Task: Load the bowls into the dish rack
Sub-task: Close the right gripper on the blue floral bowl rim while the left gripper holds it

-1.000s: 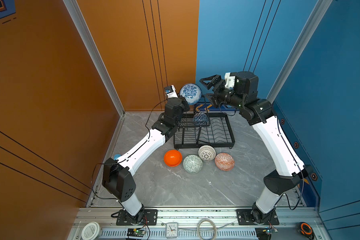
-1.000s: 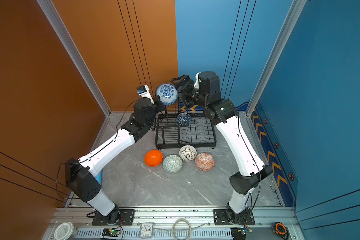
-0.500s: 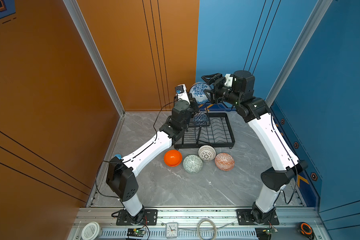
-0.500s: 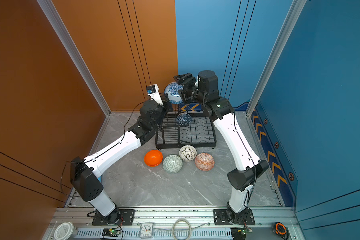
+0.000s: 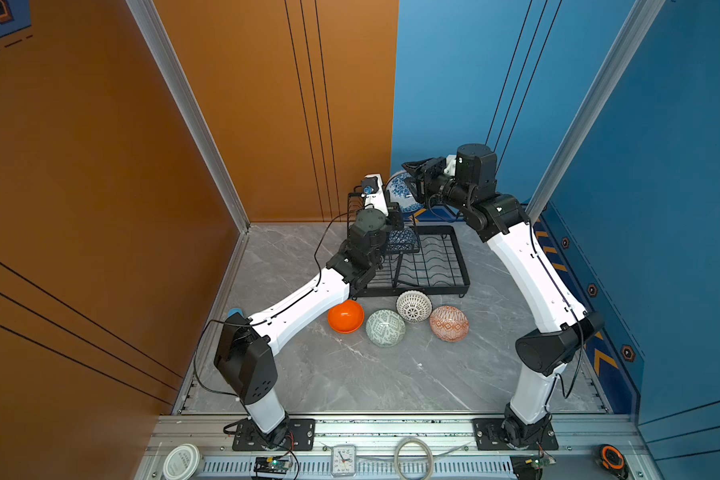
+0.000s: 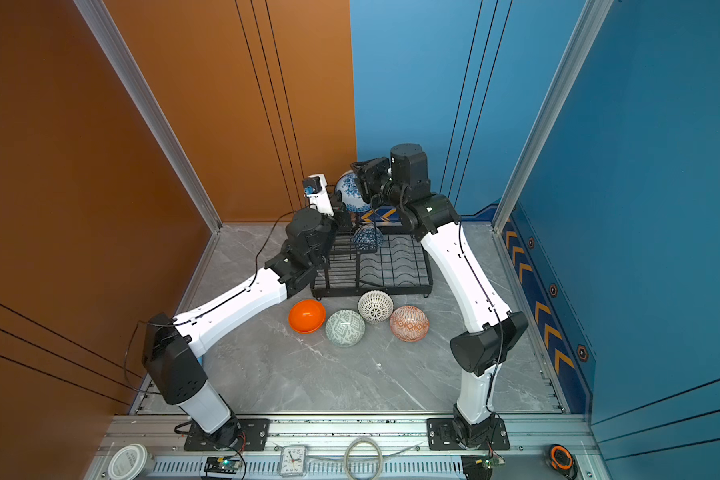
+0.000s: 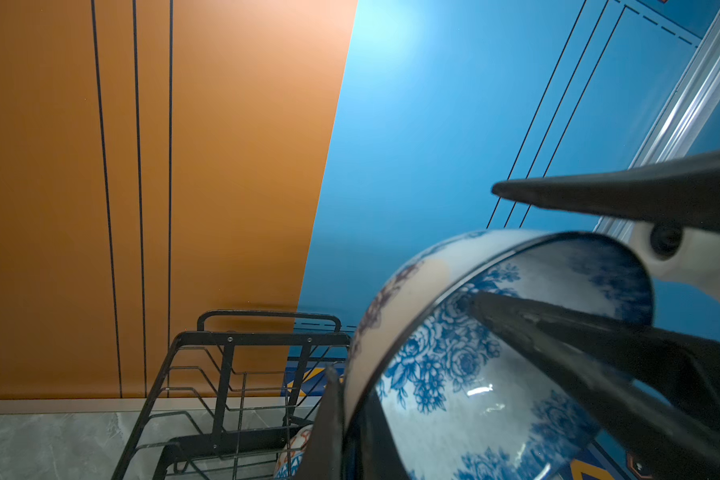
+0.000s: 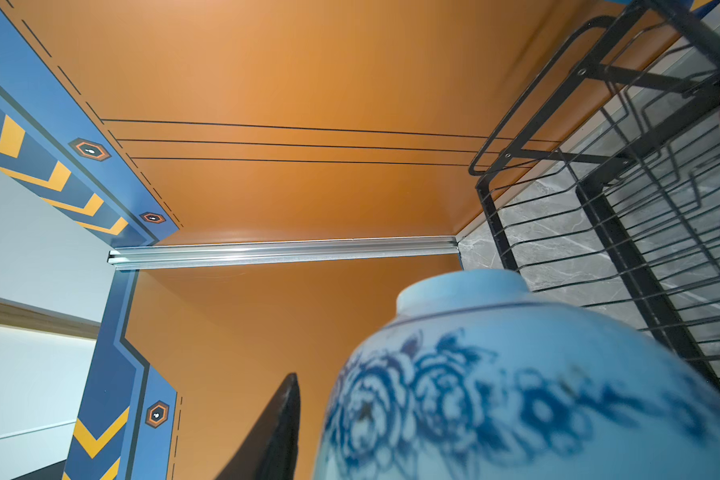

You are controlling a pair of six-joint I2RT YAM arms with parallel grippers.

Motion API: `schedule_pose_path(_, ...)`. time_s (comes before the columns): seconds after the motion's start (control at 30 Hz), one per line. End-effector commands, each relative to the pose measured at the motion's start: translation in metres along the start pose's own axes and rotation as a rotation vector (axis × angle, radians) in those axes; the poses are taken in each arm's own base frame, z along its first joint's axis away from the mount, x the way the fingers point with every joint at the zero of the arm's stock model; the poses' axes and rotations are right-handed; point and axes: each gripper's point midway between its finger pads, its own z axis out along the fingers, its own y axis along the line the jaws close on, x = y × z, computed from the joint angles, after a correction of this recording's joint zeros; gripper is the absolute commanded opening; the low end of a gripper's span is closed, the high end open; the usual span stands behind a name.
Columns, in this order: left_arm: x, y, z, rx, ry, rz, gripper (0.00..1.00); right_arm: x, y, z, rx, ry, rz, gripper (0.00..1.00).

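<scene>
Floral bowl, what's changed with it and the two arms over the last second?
The left gripper carried the floral bowl rightward, still gripping its rim. The right gripper came onto it and narrowed, one finger inside, one outside. The dish rack and the other bowls stayed put.

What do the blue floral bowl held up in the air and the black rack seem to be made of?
floral bowl: probably glazed ceramic. It is glossy white with sharp light glints inside and a blue pattern under the shine. Hard glossy plastic cannot be ruled out.
dish rack: looks like metal, with thin bent wire rods and flat bars joined by small screws, under a matte black coating.
</scene>
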Motion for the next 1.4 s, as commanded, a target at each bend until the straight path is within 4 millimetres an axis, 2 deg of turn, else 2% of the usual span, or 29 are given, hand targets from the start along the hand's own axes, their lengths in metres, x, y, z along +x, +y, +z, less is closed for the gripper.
schedule_pose_path(0.0, -0.032, -0.007, -0.01, 0.008, -0.1, -0.034, 0.0, -0.018, 0.005, -0.006, -0.014, -0.065, -0.012, 0.31)
schedule_pose_path(0.17, -0.033, -0.005, -0.016, -0.014, -0.108, -0.015, 0.0, -0.021, -0.003, -0.009, 0.005, -0.077, 0.009, 0.25)
schedule_pose_path(0.33, -0.039, -0.003, -0.021, -0.035, -0.122, 0.0, 0.0, -0.025, -0.003, -0.013, 0.01, -0.093, 0.008, 0.12)
schedule_pose_path(0.57, -0.047, -0.002, -0.028, -0.05, -0.133, 0.024, 0.0, -0.025, -0.007, -0.016, 0.02, -0.099, 0.006, 0.07)
schedule_pose_path(0.67, -0.05, 0.0, -0.031, -0.057, -0.136, 0.024, 0.0, -0.023, -0.01, -0.017, 0.031, -0.094, -0.006, 0.0)
schedule_pose_path(1.03, -0.058, -0.009, -0.035, -0.054, -0.15, -0.006, 0.01, -0.022, -0.003, -0.022, 0.015, -0.084, -0.07, 0.0)
schedule_pose_path(1.1, -0.058, -0.011, -0.035, -0.051, -0.149, -0.008, 0.06, -0.022, -0.001, -0.022, 0.006, -0.081, -0.074, 0.0)
schedule_pose_path(1.37, -0.058, -0.014, -0.033, -0.046, -0.15, -0.021, 0.1, -0.026, 0.006, -0.02, -0.017, -0.089, -0.103, 0.0)
